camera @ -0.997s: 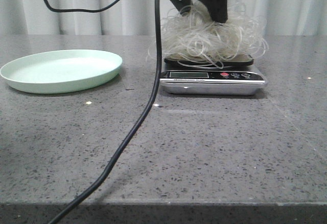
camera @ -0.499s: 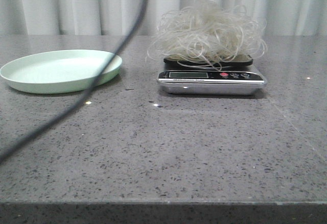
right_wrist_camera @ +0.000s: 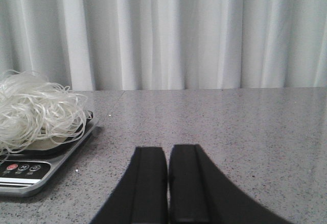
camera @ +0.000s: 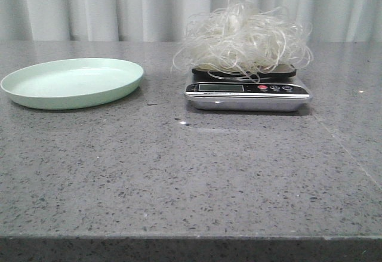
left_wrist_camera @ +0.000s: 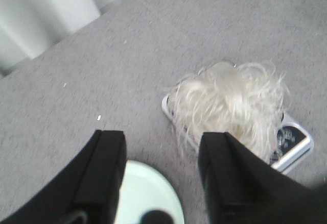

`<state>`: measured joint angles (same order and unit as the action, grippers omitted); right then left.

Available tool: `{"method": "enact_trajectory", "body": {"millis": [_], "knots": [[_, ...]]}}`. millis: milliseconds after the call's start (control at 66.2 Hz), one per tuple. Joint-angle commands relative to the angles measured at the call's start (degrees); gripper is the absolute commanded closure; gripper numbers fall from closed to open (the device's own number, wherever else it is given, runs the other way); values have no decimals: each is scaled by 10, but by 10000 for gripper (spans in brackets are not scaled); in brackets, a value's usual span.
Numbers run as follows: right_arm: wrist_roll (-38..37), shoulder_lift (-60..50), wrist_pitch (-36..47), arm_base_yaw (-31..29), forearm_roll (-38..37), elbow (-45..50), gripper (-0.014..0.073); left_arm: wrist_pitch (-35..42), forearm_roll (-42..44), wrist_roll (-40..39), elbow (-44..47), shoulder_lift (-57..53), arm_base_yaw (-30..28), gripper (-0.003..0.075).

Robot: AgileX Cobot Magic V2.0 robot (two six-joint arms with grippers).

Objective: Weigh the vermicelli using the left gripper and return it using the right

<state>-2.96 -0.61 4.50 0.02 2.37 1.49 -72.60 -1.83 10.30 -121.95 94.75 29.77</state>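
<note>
The left gripper [left_wrist_camera: 162, 175] hangs high above the table [left_wrist_camera: 153, 45] with its 2 black fingers [left_wrist_camera: 104, 170] spread wide and nothing between them. Below it, at about 6 o'clock in its own view, shows the edge of the plate [left_wrist_camera: 145, 196]; at about 3 o'clock the vermicelli [left_wrist_camera: 230, 104] lies in a heap on the scale [left_wrist_camera: 294, 145], clear of both fingers.

The right gripper [right_wrist_camera: 167, 183] sits low over the table [right_wrist_camera: 230, 127], its 2 fingers [right_wrist_camera: 148, 183] pressed together, holding nothing. The scale [right_wrist_camera: 30, 170] with the vermicelli [right_wrist_camera: 36, 112] is at about 9 o'clock from it, well apart.

In the front view neither gripper shows. The vermicelli [camera: 242, 35] rests on the dark platform of the scale [camera: 248, 92], a loose whitish tangle spilling past the platform's edges, some strands drooping toward the display. The scale stands at about 1 o'clock from the table's [camera: 191, 172] middle. The pale green plate [camera: 71, 82] sits at about 10 o'clock, apart from the scale. A pale curtain [camera: 89, 5] hangs behind the table.
</note>
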Motion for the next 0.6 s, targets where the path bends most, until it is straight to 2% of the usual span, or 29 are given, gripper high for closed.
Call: {"method": "enact_trajectory", "body": {"millis": [0,227,363,589], "knots": [[5,-9,46,-1,1,-4,405,46,-10,3,72,-83,-10,400],[5,-9,46,-1,1,-4,405,213,-12,3,343,-252,-11,489],[5,-9,46,-1,1,-4,405,288,-17,3,498,-360,-11,533],[5,-9,46,-1,1,-4,405,352,-37,3,692,-543,-11,591]]}}
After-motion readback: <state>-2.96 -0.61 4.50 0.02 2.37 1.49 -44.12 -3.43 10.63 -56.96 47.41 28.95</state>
